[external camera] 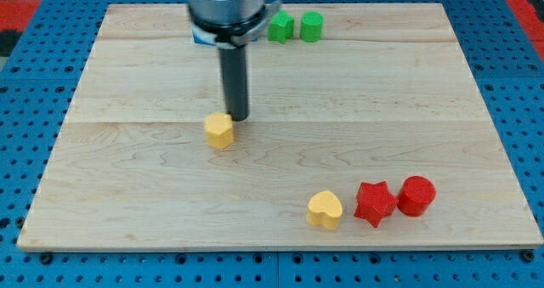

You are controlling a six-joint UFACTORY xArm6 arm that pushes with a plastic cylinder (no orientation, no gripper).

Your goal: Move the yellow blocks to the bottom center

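A yellow block (219, 130), roughly hexagonal, sits left of the board's middle. My tip (238, 118) stands just to its upper right, touching or almost touching it. A yellow heart-shaped block (324, 209) lies near the view's bottom, right of centre. The rod rises from the tip to the arm's grey head at the view's top.
A red star block (375, 202) and a red round block (416, 194) lie just right of the yellow heart. A green star block and a green round block (311, 25) sit at the top edge of the wooden board (127, 203). A blue pegboard surrounds the board.
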